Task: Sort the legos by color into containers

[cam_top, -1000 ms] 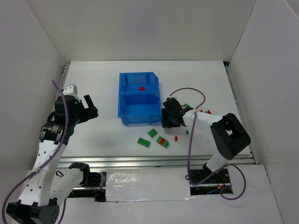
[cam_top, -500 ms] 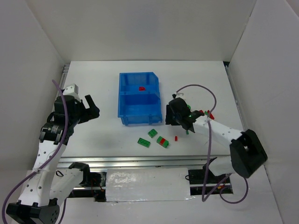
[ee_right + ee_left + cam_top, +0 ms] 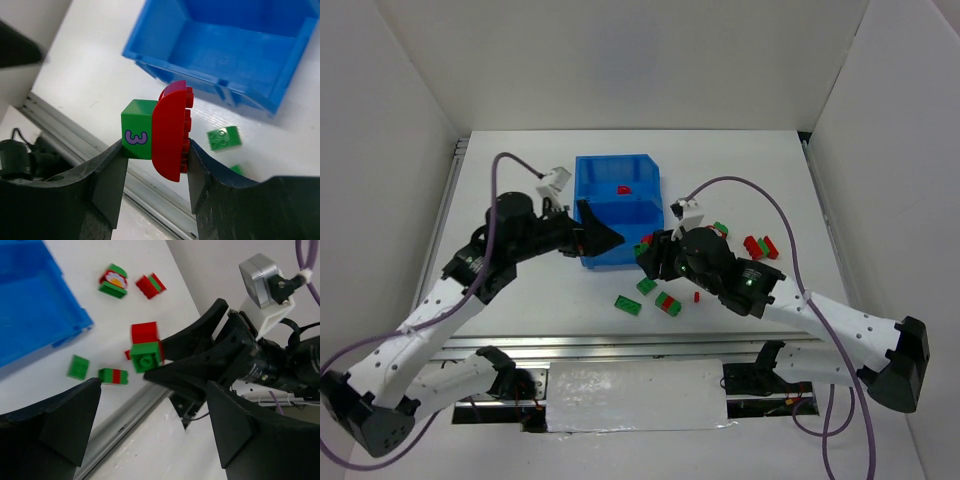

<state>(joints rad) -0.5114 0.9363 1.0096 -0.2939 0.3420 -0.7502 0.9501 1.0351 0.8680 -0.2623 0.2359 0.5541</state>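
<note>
My right gripper [image 3: 155,150] is shut on a stuck pair [image 3: 160,129]: a curved red lego on a green one marked 3. It holds the pair in the air in front of the blue bin [image 3: 190,75], as the top view shows [image 3: 648,250]. My left gripper [image 3: 608,240] is open and empty at the bin's near left corner, facing the right gripper [image 3: 210,360] and the pair [image 3: 146,347]. The bin [image 3: 617,158] has two compartments. One red lego [image 3: 624,189] lies in the far one. The near one looks empty where it shows.
Loose legos lie in front of the bin: two green ones [image 3: 627,305] [image 3: 647,285], a green-red piece [image 3: 668,303] and a small red one [image 3: 696,296]. More red and green legos [image 3: 753,246] lie to the bin's right. The metal rail [image 3: 620,345] runs along the near edge.
The left arm has swung in from the far left to the bin's front. The right gripper has risen with the red-green pair and moved slightly left, by the bin's right front corner.
</note>
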